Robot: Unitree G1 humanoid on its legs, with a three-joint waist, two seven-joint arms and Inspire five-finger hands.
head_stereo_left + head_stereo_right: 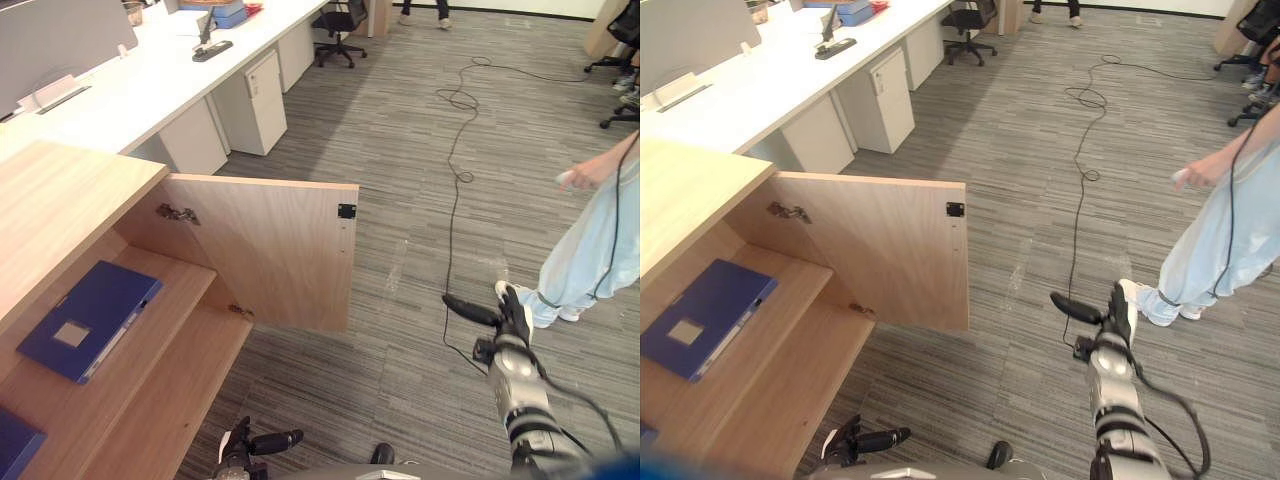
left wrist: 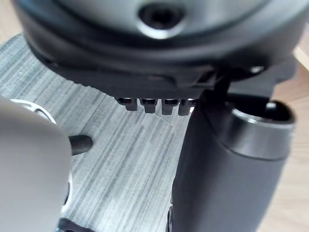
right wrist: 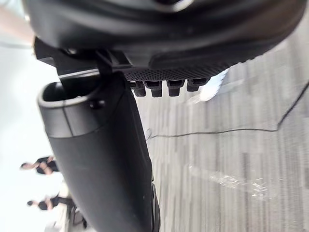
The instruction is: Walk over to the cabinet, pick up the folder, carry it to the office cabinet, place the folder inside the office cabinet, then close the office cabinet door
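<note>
Head stereo downward — wrist cameras close-up

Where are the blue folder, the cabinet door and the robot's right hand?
blue folder [image 1: 85, 320]: left eye view, middle of its cover.
cabinet door [image 1: 270, 250]: left eye view, inner face of the open door.
right hand [image 1: 513, 322]: left eye view, its palm.

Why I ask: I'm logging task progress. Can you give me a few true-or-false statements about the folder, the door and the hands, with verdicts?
1. The blue folder lies flat on a shelf inside the office cabinet. True.
2. The cabinet door is shut. False: it stands wide open.
3. The right hand grips the folder. False: it is open above the carpet and holds nothing.
4. A person stands on the carpet at the robot's right. True.
</note>
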